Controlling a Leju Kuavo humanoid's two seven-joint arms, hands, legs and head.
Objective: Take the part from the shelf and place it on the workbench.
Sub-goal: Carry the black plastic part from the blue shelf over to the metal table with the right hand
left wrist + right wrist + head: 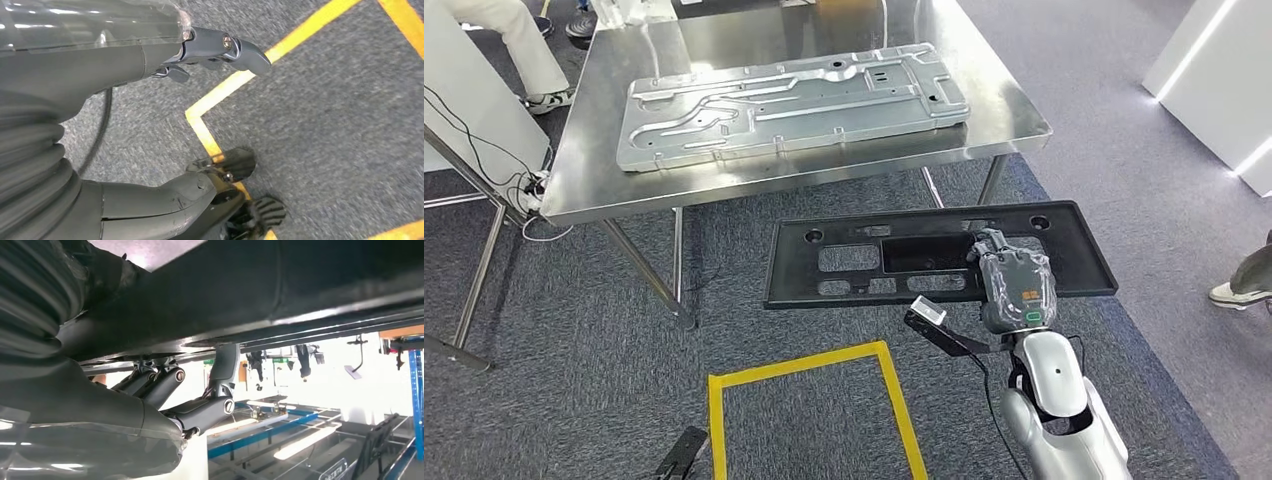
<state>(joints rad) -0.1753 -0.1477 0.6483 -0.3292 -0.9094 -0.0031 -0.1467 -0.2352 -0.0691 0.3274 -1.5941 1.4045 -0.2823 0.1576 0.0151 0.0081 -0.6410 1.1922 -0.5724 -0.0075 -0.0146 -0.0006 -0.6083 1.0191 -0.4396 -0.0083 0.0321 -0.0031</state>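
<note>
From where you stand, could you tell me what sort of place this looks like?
Probably a factory floor or workshop test area: a steel workbench carries a stamped metal panel, yellow floor tape marks a standing spot on grey carpet, and the right hand holds a black plastic part.

Grey-blue carpet (604, 330) covers the floor, marked near the camera with a yellow tape rectangle (809, 365). A polished steel worktop (604, 140) on thin metal legs stands at the far side. White panels with lit edges (1214, 70) stand far right. Black cables (484, 150) trail at the left.
</note>
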